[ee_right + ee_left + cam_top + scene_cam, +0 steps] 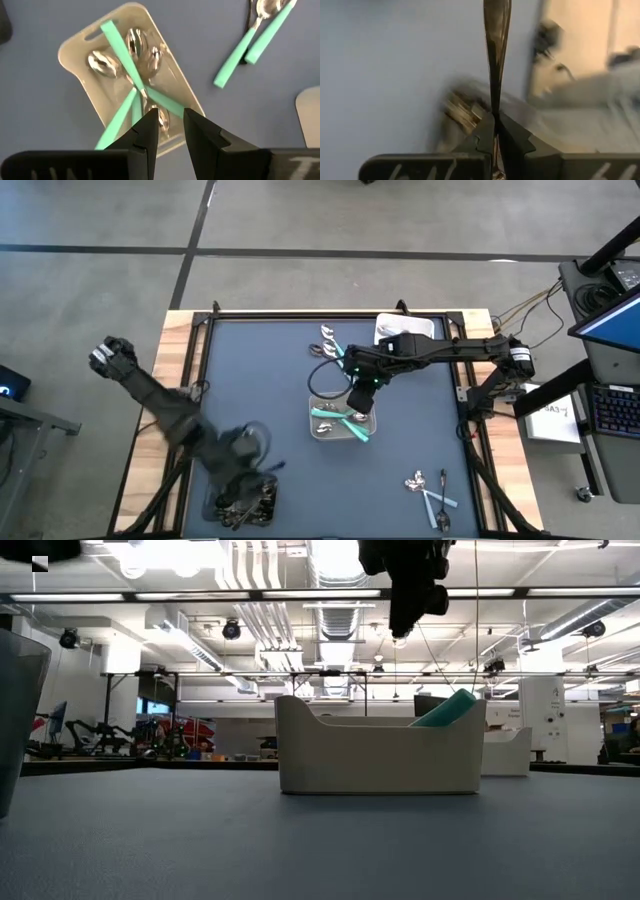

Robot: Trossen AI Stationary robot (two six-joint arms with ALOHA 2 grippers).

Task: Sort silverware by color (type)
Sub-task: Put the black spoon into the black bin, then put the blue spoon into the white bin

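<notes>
- High view: right gripper (361, 393) hanging over the white tray (322, 428) near the tabletop's centre, fingers parted with nothing between them.
- Right wrist view: teal-handled spoons (125, 55) lying crossed inside that tray, metal bowls toward both ends, one handle poking over the rim; jaws released above them.
- Further teal-handled pieces (333, 345) lying loose on the mat toward the far edge, just beside a second white tray (420, 328) at the far right.
- Pale-blue-handled pieces (432, 492) lying near the front right corner.
- Left gripper (243, 448) hovering near the front left corner, above a dark tray (213, 502) holding black pieces (245, 505).
- Left wrist view: jaws clenched on a slim black utensil (496, 45), its length pointing straight out past the fingertips.
- Low view: teal handle tip (447, 708) leaning over the central tray's wall.
</notes>
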